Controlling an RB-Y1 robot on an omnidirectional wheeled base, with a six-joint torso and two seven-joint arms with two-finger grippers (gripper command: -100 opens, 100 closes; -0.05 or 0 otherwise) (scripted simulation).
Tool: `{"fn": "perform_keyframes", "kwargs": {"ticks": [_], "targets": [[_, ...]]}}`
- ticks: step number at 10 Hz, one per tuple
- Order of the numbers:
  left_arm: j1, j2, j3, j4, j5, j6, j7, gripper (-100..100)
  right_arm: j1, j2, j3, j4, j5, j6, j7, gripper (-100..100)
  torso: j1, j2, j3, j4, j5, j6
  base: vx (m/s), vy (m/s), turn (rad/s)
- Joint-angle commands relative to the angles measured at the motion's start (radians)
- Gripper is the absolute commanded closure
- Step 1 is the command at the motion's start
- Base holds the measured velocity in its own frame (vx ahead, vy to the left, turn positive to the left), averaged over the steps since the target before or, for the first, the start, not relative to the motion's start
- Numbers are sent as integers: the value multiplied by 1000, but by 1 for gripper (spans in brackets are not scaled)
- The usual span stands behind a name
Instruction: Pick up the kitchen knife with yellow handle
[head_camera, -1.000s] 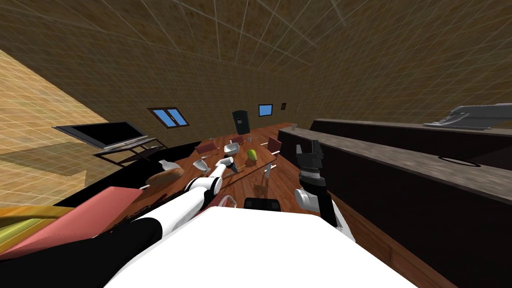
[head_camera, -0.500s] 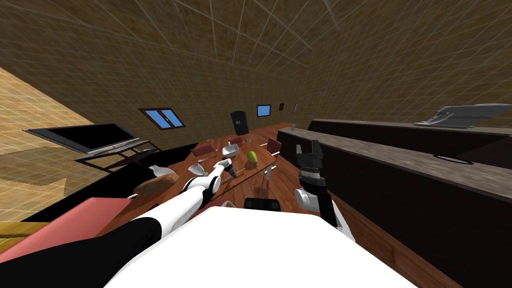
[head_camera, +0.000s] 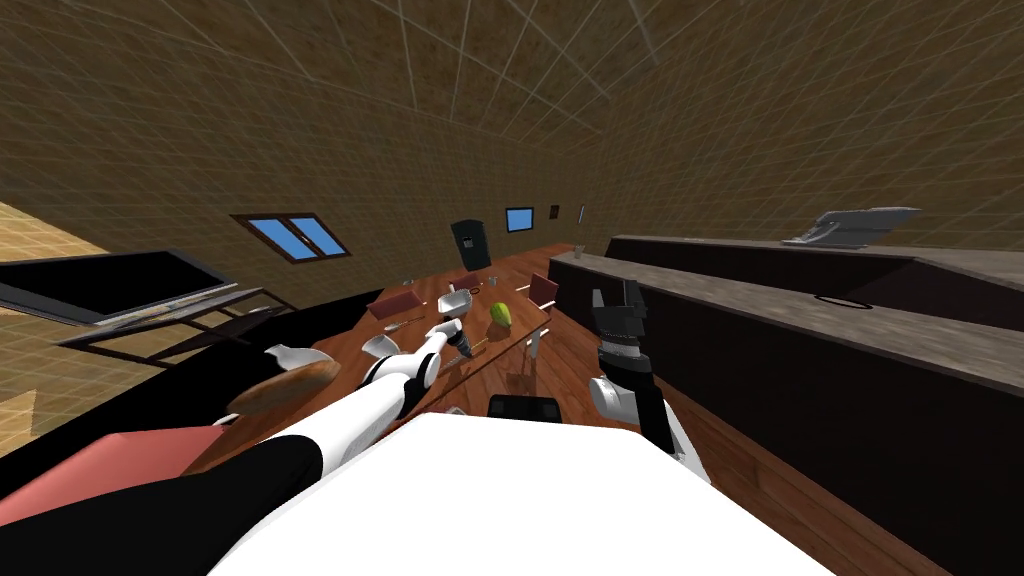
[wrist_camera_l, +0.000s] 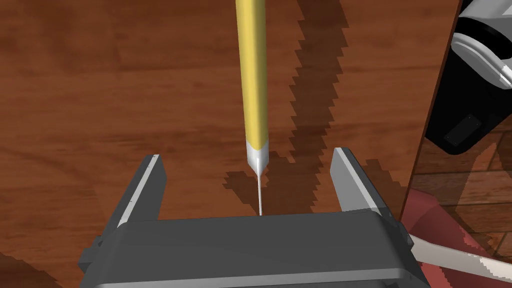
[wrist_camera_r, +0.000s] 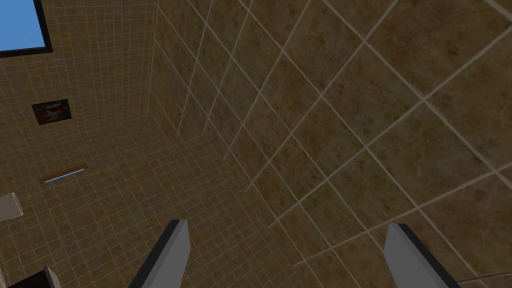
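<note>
My left arm (head_camera: 355, 420), black at the shoulder and white along the forearm, reaches out toward 11 o'clock from my chest with the elbow nearly straight. At its wrist the dark, box-bodied left hand (head_camera: 461, 342) tips downward. Its two thin light grey fingers (wrist_camera_l: 150, 180) stand spread wide, nothing pressed between them. My right arm (head_camera: 622, 392), dark with a pale grey joint, is folded close at 1 o'clock, forearm upright. The right hand (head_camera: 615, 290) points up and away from me, and its blade-like fingers (wrist_camera_r: 172, 255) are parted just as wide.
</note>
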Motion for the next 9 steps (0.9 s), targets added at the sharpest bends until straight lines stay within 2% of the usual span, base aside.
{"fn": "perform_keyframes", "kwargs": {"ticks": [1, 4, 5, 6, 9], "targets": [[-5, -3, 6, 32, -5, -33, 29, -100, 0, 0, 0, 0, 0, 0, 0, 0, 0, 0, 0, 0, 0, 0, -79, 126, -251], [1, -9, 18, 61, -15, -76, 80, -100, 0, 0, 0, 0, 0, 0, 0, 0, 1, 0, 0, 0, 0, 0, -59, 97, -209], [-2, -7, 16, 57, -13, -65, 69, -100, 0, 0, 0, 0, 0, 0, 0, 0, 1, 0, 0, 0, 0, -1, -33, 42, -42], [-3, -7, 16, 60, -14, -70, 72, 100, 0, 0, 0, 0, 0, 0, 0, 0, -1, -1, -1, 0, 0, -1, -6, 8, 7], [-3, -7, 16, 60, -13, -69, 72, 100, 0, 0, 0, 0, 0, 0, 0, 0, -4, -6, -3, -1, 0, -1, -2, 1, 1]]}}
